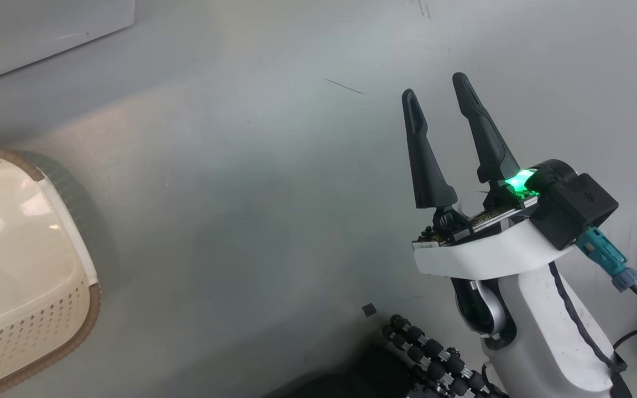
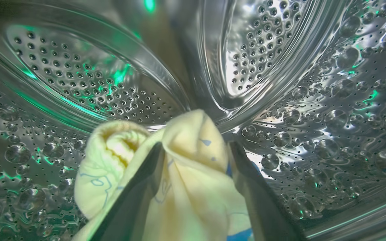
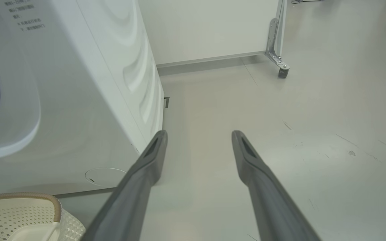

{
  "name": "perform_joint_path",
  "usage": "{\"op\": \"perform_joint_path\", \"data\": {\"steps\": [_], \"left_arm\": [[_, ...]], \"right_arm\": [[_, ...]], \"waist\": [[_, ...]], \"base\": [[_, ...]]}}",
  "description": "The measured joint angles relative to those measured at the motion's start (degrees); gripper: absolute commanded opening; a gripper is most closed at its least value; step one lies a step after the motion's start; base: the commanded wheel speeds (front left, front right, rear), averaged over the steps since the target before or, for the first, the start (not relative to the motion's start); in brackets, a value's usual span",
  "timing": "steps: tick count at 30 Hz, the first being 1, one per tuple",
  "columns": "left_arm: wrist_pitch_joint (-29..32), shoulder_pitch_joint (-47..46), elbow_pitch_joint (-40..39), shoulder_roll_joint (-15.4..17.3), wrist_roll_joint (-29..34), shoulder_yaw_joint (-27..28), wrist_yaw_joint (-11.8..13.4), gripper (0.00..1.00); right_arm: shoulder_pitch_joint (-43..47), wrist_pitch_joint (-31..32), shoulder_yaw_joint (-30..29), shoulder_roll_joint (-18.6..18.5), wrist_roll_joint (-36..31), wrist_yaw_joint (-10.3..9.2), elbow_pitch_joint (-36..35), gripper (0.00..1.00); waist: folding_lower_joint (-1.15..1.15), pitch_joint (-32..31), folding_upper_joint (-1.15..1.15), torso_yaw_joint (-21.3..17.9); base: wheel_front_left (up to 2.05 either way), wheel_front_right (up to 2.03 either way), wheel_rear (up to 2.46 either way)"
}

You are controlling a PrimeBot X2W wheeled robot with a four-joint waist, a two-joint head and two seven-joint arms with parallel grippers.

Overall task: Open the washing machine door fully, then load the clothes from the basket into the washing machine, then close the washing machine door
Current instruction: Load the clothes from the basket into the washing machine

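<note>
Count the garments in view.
1: a pale yellow garment inside the steel drum, between the fingers of the left gripper. Others may be hidden beneath it.

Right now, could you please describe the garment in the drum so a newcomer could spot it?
Look into the washing machine's perforated steel drum. A bunched garment sits between the spread jaws of the left end effector. It is soft, pale yellow with faint blue print and a bright blue edge, unlike the surrounding metal.
</note>
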Motion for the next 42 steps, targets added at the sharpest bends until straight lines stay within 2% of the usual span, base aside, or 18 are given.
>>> {"op": "perform_joint_path", "data": {"steps": [2, 14, 17, 25, 32, 42], "left_arm": [[-1.19, -0.14, 0.15, -0.24, 0.2, -0.25, 0.0, 1.0], [-8.11, 2.11, 3.55, -7.13, -1.24, -0.42, 0.02, 1.0], [-10.8, 5.48, 3.6, -9.03, -1.2, -0.77, 0.13, 1.0], [-19.03, 14.47, 2.98, -11.73, -1.19, 0.08, 2.64, 1.0], [-26.57, 22.96, 0.09, -17.12, -2.14, 1.33, 4.9, 1.0], [-27.2, 37.13, -5.15, -25.25, -3.21, 1.23, 7.17, 1.0]], "right_arm": [[-0.1, 0.0, -0.44, 0.01, -0.08, -0.07, 0.02, 1.0], [-0.82, 0.0, -3.15, -0.02, -1.98, -0.11, 0.87, 1.0], [-0.82, 0.0, -3.83, -0.04, -3.05, -0.05, 1.36, 1.0], [-0.67, 0.0, -4.79, -0.09, -4.92, 0.21, 3.11, 1.0], [1.21, 0.0, -8.15, -0.13, -7.12, 0.52, 4.56, 1.0], [4.04, 0.0, -11.36, -1.16, -9.43, 1.08, 5.54, 1.0]], "waist": [[0.0, -0.08, 0.0, 0.28], [0.0, -2.54, 0.0, 3.44], [0.0, -3.44, 0.0, 4.64], [0.0, -6.52, 0.0, 7.92], [-0.01, -9.73, 0.0, 10.62], [-0.01, -15.34, 0.0, 14.6]], "base": [[0.0, 0.0, 0.0], [0.0, 0.0, 0.0], [0.0, 0.0, 0.0], [0.0, 0.0, 0.0], [0.0, 0.0, 0.0], [0.0, 0.0, 0.0]]}}
